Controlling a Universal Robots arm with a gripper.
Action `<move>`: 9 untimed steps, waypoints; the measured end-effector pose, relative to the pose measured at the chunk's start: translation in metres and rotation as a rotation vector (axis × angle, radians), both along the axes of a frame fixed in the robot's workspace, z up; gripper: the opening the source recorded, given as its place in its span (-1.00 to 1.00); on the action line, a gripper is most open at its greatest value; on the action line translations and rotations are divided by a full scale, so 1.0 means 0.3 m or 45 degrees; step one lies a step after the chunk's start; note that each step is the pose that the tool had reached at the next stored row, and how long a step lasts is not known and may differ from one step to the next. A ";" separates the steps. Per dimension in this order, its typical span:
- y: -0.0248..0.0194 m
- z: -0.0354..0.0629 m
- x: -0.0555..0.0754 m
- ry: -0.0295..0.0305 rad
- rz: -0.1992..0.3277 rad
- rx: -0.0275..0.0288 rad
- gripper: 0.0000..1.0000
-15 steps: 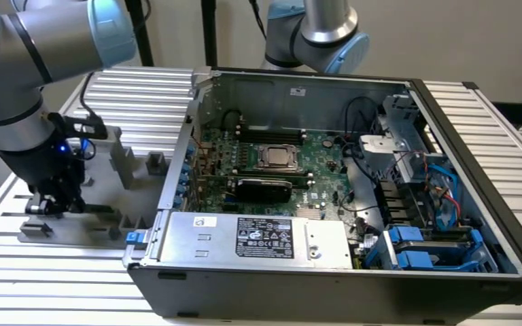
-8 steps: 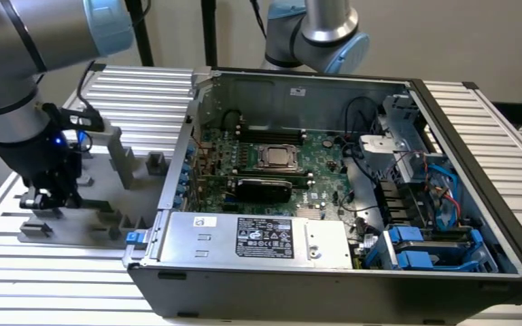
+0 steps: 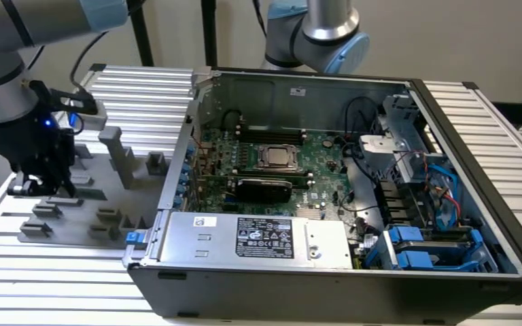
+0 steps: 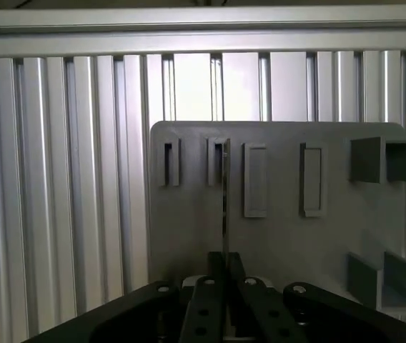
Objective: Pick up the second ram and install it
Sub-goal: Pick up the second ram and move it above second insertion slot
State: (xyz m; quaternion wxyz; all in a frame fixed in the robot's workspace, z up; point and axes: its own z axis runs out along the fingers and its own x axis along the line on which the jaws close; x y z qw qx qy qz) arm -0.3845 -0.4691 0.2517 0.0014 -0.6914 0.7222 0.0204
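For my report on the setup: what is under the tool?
The grey slotted holder plate lies under the tool, on the ribbed metal table. Between them the second ram shows edge-on; the tool covers its near end.

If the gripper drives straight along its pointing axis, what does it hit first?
Probably the second ram, edge-on ahead of the gripper, gray holder tray behind it. Depth unclear; it may be touching.

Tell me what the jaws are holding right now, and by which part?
Apparently the second ram, seen edge-on over the gray fixture, pinched across its flat faces at the end nearest the gripper.
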 end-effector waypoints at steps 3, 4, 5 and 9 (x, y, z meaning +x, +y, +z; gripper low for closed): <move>0.000 0.045 0.002 0.0013 0.000 0.0000 -0.73; 0.000 0.060 0.003 0.0014 0.000 0.0001 -0.73; 0.000 0.075 0.003 0.0015 0.000 0.0002 -0.73; 0.000 0.136 0.009 0.0020 0.000 0.0001 -0.73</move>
